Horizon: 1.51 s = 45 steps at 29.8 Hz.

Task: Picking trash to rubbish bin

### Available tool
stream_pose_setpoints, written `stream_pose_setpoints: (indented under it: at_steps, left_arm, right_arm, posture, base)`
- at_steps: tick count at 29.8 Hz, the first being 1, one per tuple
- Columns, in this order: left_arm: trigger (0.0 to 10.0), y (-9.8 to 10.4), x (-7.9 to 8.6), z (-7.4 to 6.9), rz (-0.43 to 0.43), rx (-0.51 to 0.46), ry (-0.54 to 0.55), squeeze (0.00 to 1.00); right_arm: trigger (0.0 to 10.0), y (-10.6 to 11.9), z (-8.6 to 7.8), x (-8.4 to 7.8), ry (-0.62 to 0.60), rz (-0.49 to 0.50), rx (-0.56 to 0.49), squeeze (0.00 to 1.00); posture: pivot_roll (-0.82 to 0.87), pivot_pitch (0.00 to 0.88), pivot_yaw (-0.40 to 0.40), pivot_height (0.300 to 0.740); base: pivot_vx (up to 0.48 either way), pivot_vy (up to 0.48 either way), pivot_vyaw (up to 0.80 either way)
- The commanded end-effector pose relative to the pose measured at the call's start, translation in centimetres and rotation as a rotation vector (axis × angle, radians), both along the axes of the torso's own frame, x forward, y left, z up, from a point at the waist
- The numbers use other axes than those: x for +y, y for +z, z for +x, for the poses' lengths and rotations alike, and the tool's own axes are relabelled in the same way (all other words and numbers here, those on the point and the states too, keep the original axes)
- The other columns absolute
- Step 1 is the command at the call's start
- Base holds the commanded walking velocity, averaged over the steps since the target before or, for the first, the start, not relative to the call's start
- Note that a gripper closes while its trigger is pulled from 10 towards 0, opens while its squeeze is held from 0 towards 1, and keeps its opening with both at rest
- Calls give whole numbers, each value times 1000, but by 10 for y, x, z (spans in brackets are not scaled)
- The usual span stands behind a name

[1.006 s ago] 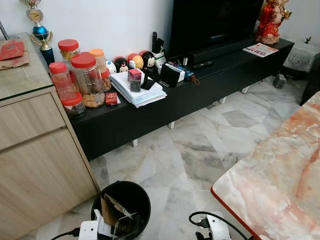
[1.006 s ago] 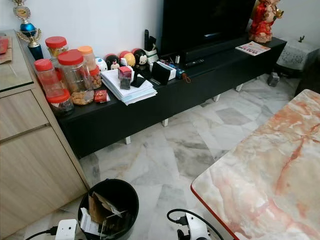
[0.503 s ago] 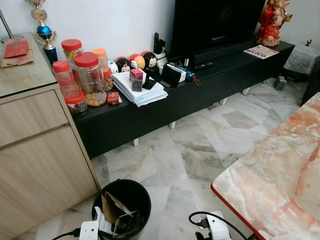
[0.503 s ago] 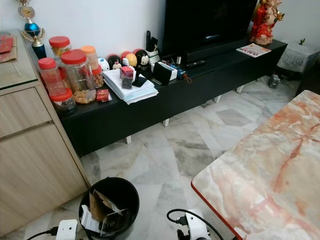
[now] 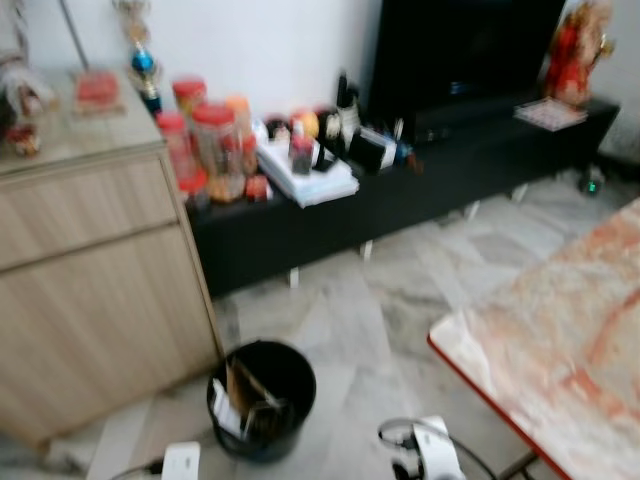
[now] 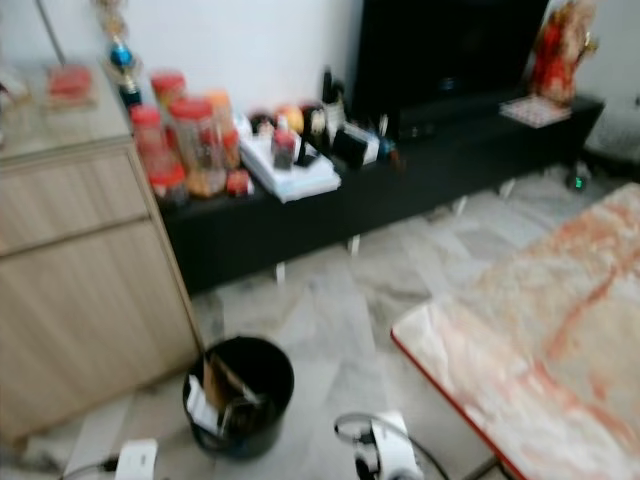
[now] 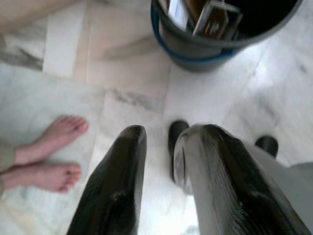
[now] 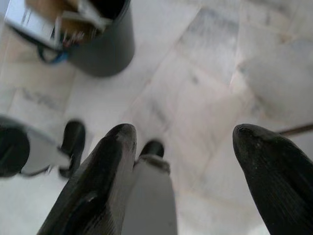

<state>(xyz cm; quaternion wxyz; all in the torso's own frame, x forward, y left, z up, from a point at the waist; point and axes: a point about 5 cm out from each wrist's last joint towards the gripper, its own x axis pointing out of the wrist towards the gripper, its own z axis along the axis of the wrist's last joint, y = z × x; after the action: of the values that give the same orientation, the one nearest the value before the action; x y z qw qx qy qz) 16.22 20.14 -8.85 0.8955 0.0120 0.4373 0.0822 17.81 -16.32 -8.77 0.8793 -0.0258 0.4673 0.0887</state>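
Note:
A black round rubbish bin [image 5: 262, 400] stands on the marble floor beside the wooden cabinet, holding cardboard and paper scraps [image 5: 240, 405]. The head views are blurred. In the left wrist view the bin [image 7: 215, 41] is ahead of my left gripper [image 7: 164, 134], whose fingers hang close together over the floor with nothing between them. In the right wrist view the bin [image 8: 95, 46] lies ahead and to one side of my right gripper [image 8: 188, 137], which is open and empty above bare tiles.
A light wooden cabinet [image 5: 90, 270] stands left of the bin. A black TV console [image 5: 400, 190] with jars and papers runs along the wall. A marble table [image 5: 560, 340] juts in at right. A person's bare feet [image 7: 49, 161] stand near my left gripper.
The whole picture has slid right and gone blurred, so the camera has turned left. More of the cabinet shows and the bin sits higher in view. Nothing was picked up.

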Motion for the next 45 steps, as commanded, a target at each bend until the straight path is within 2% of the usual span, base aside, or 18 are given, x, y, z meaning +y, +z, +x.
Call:
stream_pose_setpoints:
  at_steps: [1, 25, 45]
  left_arm:
    - [10000, -1, 1, -2, 3, 21, -2, 0]
    - [10000, -2, 0, -4, 0, 26, 2, 0]
    - [10000, -3, 1, -5, 2, 33, 5, 0]
  right_arm:
    - [10000, 0, 1, 0, -6, 4, -3, 0]
    - [10000, 2, 4, 2, -17, 14, -16, 0]
    - [10000, 3, 6, 0, -48, 9, -38, 0]
  posture:
    - [-27, 25, -73, 740]
    - [-27, 34, -79, 740]
    - [-30, 33, -77, 740]
  base:
    - [-270, 0, 0]
    - [-268, 0, 0]
    - [0, 0, 0]
